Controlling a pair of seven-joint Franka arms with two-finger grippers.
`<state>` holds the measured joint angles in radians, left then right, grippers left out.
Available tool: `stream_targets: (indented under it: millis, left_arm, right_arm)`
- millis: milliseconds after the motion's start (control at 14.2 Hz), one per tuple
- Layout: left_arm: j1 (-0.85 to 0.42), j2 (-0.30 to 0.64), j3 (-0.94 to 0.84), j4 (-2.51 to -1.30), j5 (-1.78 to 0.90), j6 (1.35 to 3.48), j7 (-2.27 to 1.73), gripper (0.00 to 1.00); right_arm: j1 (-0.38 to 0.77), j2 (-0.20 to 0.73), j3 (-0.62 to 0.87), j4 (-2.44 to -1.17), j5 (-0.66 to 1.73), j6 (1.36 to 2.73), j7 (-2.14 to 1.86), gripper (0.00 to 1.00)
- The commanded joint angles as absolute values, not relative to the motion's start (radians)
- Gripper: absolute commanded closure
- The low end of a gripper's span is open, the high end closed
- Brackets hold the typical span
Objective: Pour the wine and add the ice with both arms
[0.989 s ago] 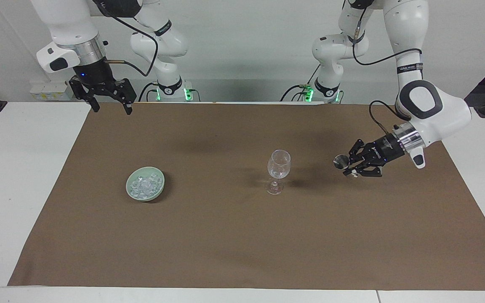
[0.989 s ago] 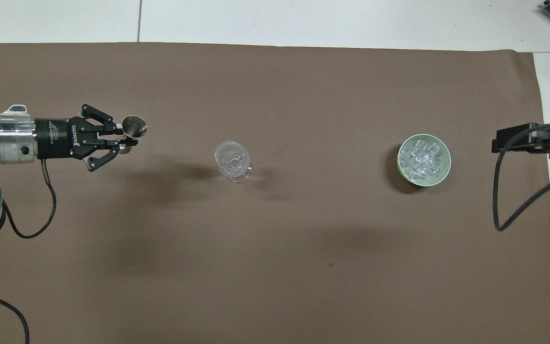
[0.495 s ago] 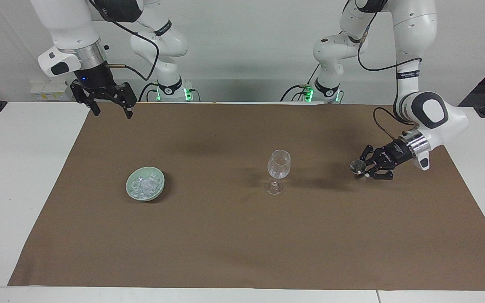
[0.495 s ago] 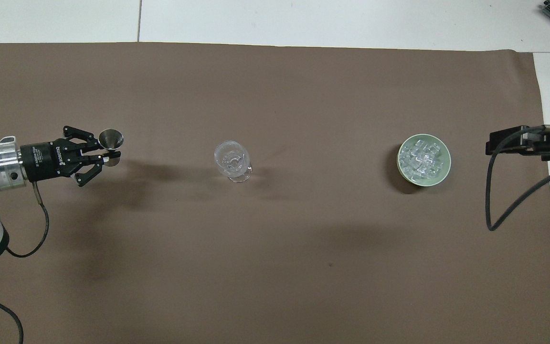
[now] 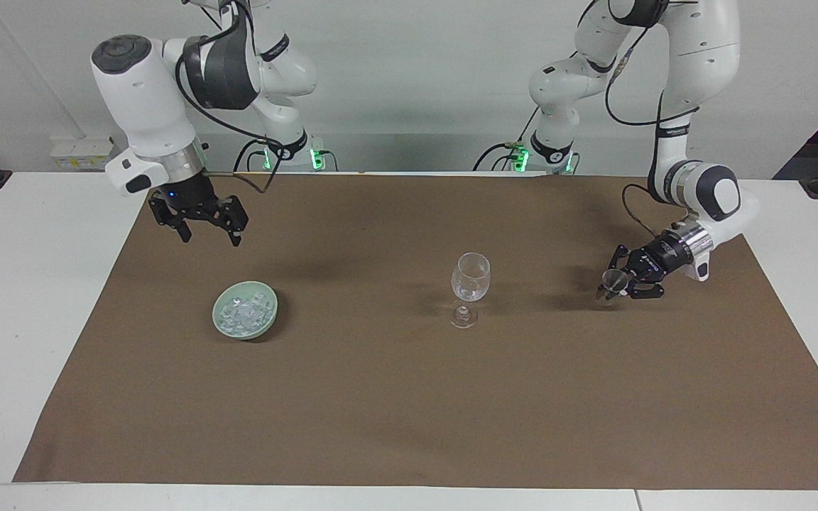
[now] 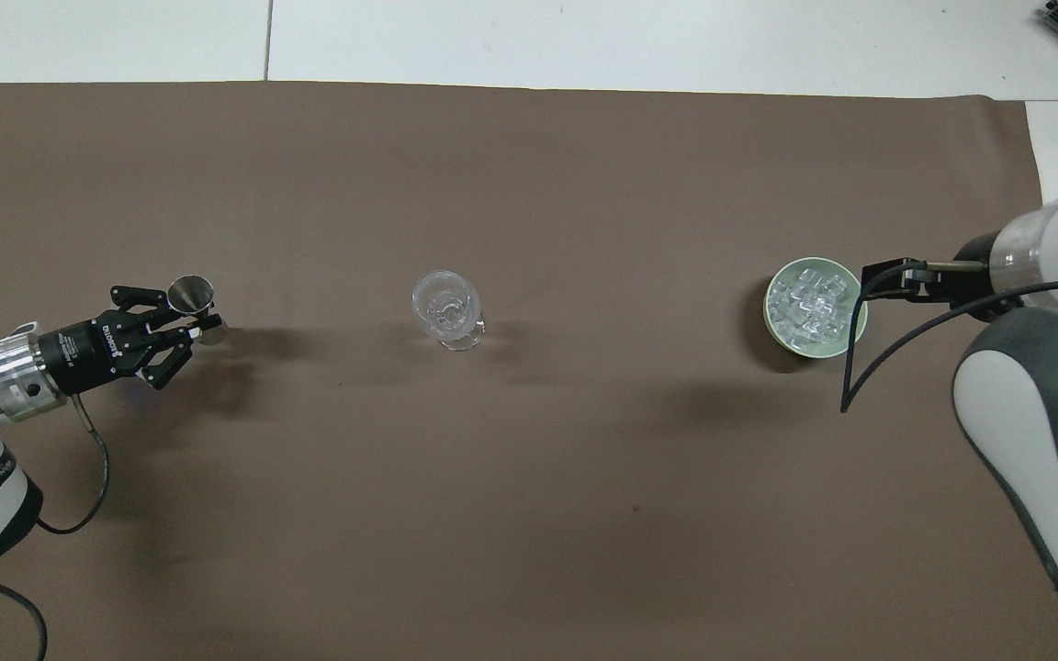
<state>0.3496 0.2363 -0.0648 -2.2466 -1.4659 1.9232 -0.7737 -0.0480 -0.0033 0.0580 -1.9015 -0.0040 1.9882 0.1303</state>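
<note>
Here my left tool (image 5: 611, 286) is low over the brown mat (image 5: 409, 397) toward the left arm's end of the tabletop (image 5: 25, 298), clamped on a small metal jigger (image 6: 190, 295) whose mouth faces up. The glass stands upright mid-mat, well apart from the jigger. My right tool (image 5: 208, 236) hangs with its fingers spread wide above the mat, just short of the pale green bowl (image 5: 245, 310). The ice (image 6: 811, 307) lies heaped in that bowl, toward the right arm's end.
</note>
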Motion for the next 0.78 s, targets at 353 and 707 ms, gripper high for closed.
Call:
stream_targets:
  millis: [353,707]
  left_arm:
    - [0.373,0.249,-0.075,-2.287,-1.558,1.914,-0.595,1.0]
    - [0.362,0.268,-0.075,-2.289,-1.637,1.939,-0.568,1.0]
  right_arm:
    - [-0.049,0.149,0.063,-2.023,0.015,2.323,0.138,0.0]
    - [-0.049,0.18,0.063,-2.063,0.0,2.358,0.129,0.0]
